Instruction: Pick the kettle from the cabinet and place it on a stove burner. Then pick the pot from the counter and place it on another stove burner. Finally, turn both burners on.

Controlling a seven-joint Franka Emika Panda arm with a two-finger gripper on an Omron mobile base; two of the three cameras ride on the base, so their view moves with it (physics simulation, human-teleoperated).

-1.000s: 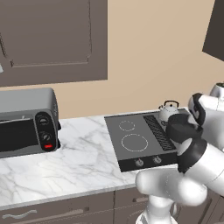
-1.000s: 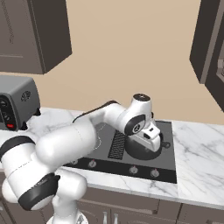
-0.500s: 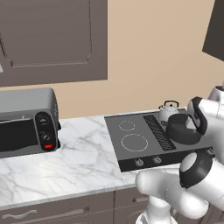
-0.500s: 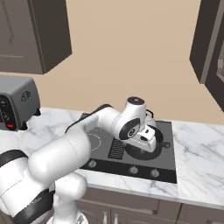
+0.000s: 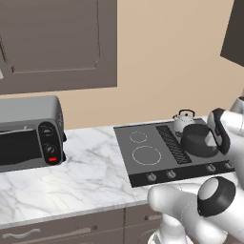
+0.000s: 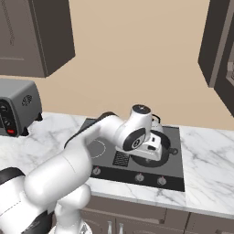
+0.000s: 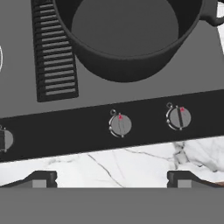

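The dark pot [image 7: 124, 39] stands on the right front burner of the grey cooktop [image 7: 144, 92], just beyond the black knob strip. Two knobs [image 7: 120, 124] [image 7: 179, 117] lie below it. My gripper [image 7: 113, 179] is open above the counter edge in front of those knobs, holding nothing. In the left base view the silver kettle [image 5: 183, 120] stands on the rear right burner behind the pot [image 5: 198, 140]. In the right base view my gripper [image 6: 153, 150] hangs over the pot [image 6: 162, 153], which it partly hides.
A grey toaster oven [image 5: 28, 131] stands at the left on the marble counter [image 5: 86, 171]. Two ring burners [image 5: 146, 155] on the cooktop's left half are bare. Dark wall cabinets [image 5: 57, 43] hang above, and another cabinet [image 6: 219, 45] stands at the right.
The hand has tilted down and drawn back from over the pot toward the stove's front knobs, jaws staying open. Pot and kettle have not moved.
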